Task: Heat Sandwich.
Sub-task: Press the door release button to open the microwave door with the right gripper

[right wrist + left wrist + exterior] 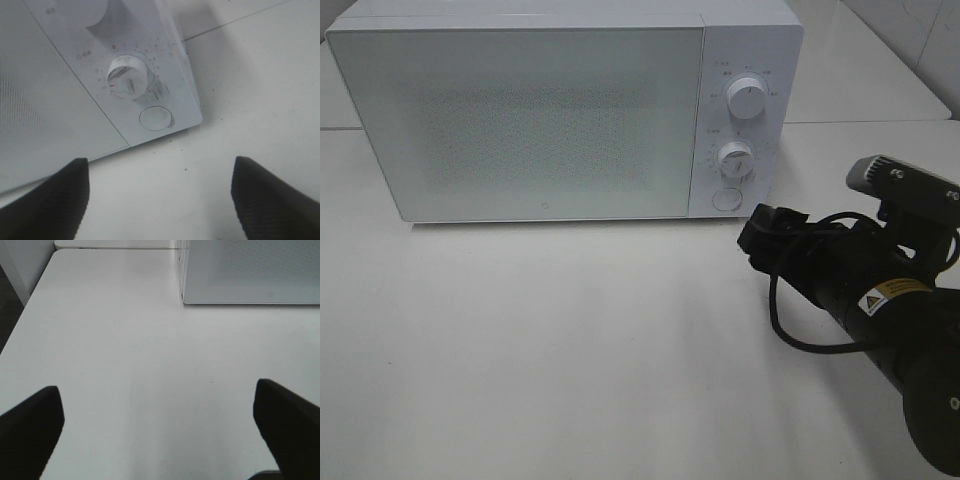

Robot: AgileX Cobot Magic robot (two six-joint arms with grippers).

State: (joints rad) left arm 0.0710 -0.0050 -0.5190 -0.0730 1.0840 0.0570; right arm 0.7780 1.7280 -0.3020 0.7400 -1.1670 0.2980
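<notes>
White and smooth, the desk (100, 340) runs under the left claw (157, 387), its black fingers spread wide, released, holding nothing. It faces the left front corner of the boxy white microwave (520, 120), which sits toward the desk's back edge with its finely dotted frosted door (540, 150) shut. Moving right, two round knobs (748, 100) and a flat round button (726, 199) line the control strip, and the right claw (160, 161), its weave-textured black fingers parted and empty, hovers just before that button. No view shows the sandwich, so where it lies from either claw I cannot tell.
</notes>
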